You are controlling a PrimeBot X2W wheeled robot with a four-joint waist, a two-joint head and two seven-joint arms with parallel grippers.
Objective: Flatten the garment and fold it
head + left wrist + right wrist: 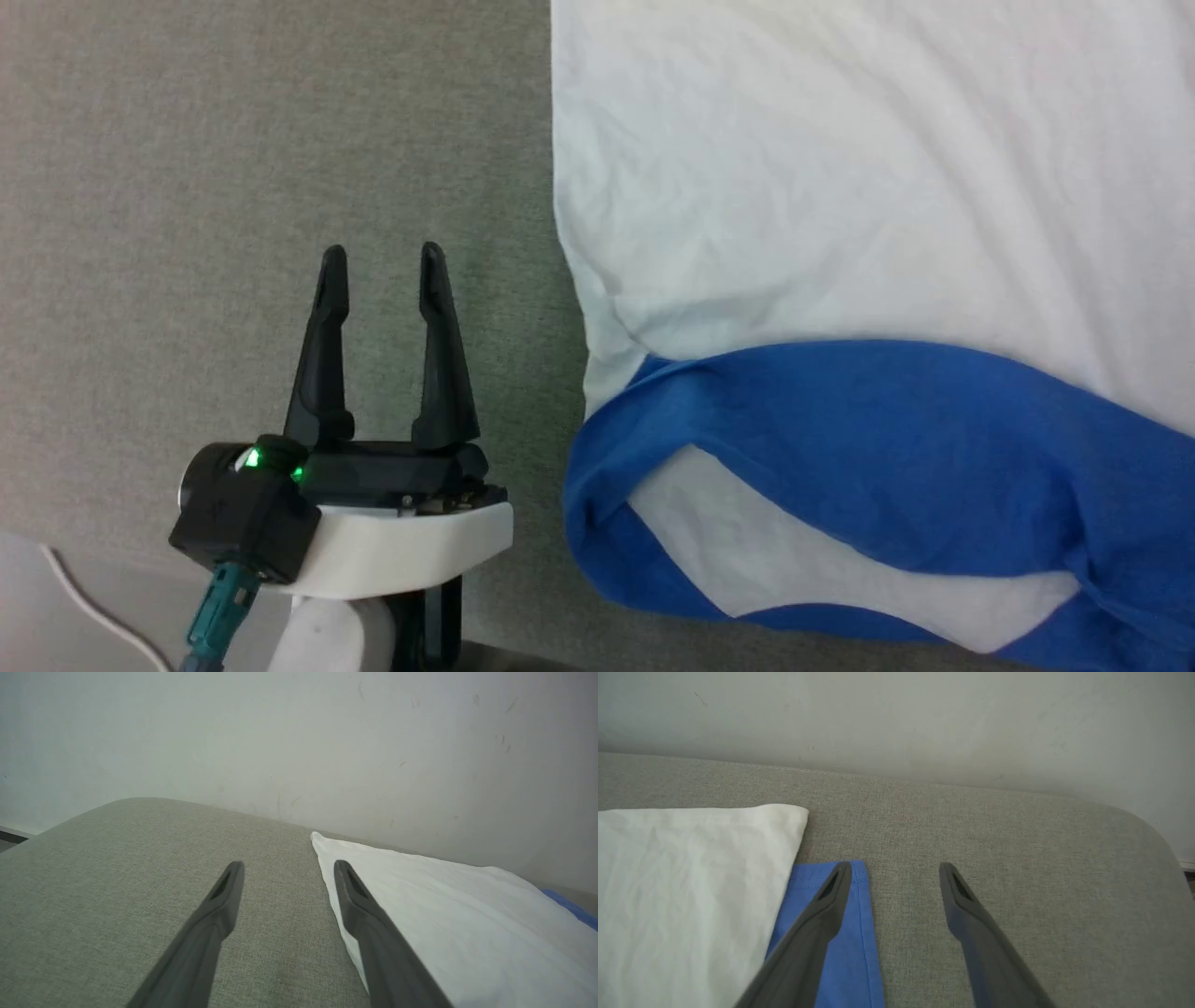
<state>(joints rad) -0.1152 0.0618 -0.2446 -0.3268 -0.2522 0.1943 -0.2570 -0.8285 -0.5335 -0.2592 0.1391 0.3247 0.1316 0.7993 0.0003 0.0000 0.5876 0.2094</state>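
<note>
The garment (840,196) lies spread on the grey fabric surface, its white body filling the head view's right side and a blue sleeve (840,420) curling across its near part. My left gripper (381,266) stands open over bare fabric, a short way left of the garment's white edge (448,914), with nothing between its fingers. In the left wrist view the left gripper (287,870) points along that edge. My right gripper (894,871) is open too, its left finger (817,919) over a flat blue sleeve end (852,942) beside the white hem corner (691,868).
The grey padded surface (233,187) extends left of the garment and ends at a pale wall (299,742). Its rounded corners show in both wrist views. A white cable (89,607) runs at the head view's lower left.
</note>
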